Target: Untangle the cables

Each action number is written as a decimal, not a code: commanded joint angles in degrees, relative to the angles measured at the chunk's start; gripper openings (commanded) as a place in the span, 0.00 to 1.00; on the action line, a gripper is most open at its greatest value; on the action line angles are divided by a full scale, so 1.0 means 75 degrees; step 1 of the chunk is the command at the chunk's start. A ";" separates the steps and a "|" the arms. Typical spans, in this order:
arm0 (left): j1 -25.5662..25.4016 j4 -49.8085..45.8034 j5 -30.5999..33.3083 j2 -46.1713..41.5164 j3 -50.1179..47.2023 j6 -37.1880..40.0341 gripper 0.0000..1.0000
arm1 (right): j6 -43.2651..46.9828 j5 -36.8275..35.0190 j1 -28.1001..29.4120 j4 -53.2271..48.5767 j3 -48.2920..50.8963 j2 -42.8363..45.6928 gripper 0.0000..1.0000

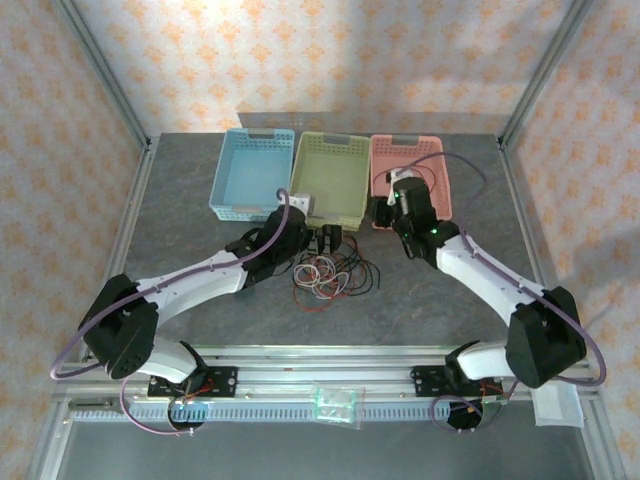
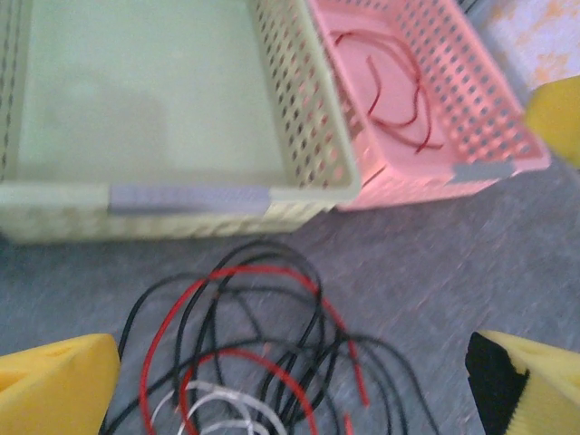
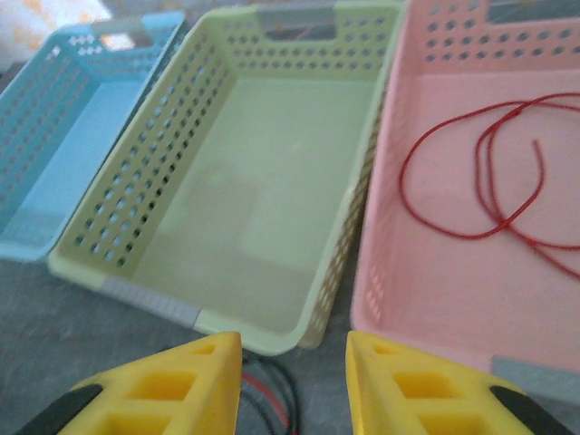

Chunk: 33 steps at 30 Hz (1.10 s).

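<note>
Nearest the lens, the yellow fingers [image 2: 59,385] of the left claw [image 2: 294,362] are seen spread wide, with nothing pinched and nothing touched. Directly beneath and between them the tangle of cables [image 2: 258,349] is laid on the grey table [image 2: 435,263]. Its black loops [image 2: 267,246] are crossed by a red wire [image 2: 168,317], and a pale whitish strand [image 2: 217,391] is coiled at the near side of the heap. Just beyond that claw the green basket [image 2: 294,109] is set, with the pink basket [image 2: 471,100] touching it on the right. The right claw [image 3: 294,349] is held above the near rims of these two baskets. Its fingers [image 3: 181,385] are only partly parted, with a gap left between them and nothing gripped. Below that gap a short stretch of black and red wire is glimpsed on the table. Ahead and to the right of this claw, a separate red cable [image 3: 408,181] is lying loose inside the pink basket. The blue basket [image 3: 54,109] is placed well to its left.
</note>
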<state>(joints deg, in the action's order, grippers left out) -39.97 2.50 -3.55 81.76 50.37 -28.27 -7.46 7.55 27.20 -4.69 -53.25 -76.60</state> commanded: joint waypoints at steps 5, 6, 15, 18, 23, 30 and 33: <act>-0.0184 -0.0758 0.0266 -0.0485 -0.0832 -0.0453 0.97 | -0.0335 0.0041 0.0893 -0.0738 0.0398 0.0308 0.32; -0.0250 -0.0838 0.0303 -0.0523 -0.0910 -0.0481 0.96 | -0.0425 0.0042 0.1009 -0.0773 0.0462 0.0328 0.31; -0.0805 -0.1144 0.0483 -0.0688 -0.1517 -0.0939 0.90 | -0.1543 -0.0276 0.2084 -0.1590 0.0909 0.0547 0.29; -0.0825 -0.1131 0.0373 -0.0682 -0.1650 -0.1028 0.86 | -0.2102 -0.0229 0.2387 -0.1753 0.1055 0.0722 0.28; -0.0849 -0.0841 0.0106 -0.0743 -0.2072 -0.1253 0.85 | -0.2989 0.0232 0.2935 -0.1226 0.1533 0.0932 0.25; -0.0851 -0.0429 -0.0065 -0.0626 -0.2348 -0.1445 0.83 | -0.3165 0.0583 0.3466 -0.0579 0.1570 0.0522 0.21; -0.0857 -0.0389 -0.0036 -0.0578 -0.2351 -0.1422 0.82 | -0.3223 0.0616 0.3490 -0.0405 0.1532 0.0261 0.21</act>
<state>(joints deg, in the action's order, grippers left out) -46.13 -2.57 -3.79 77.30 33.19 -37.93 -30.04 11.70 53.10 -10.50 -41.45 -73.08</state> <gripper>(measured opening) 0.822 0.212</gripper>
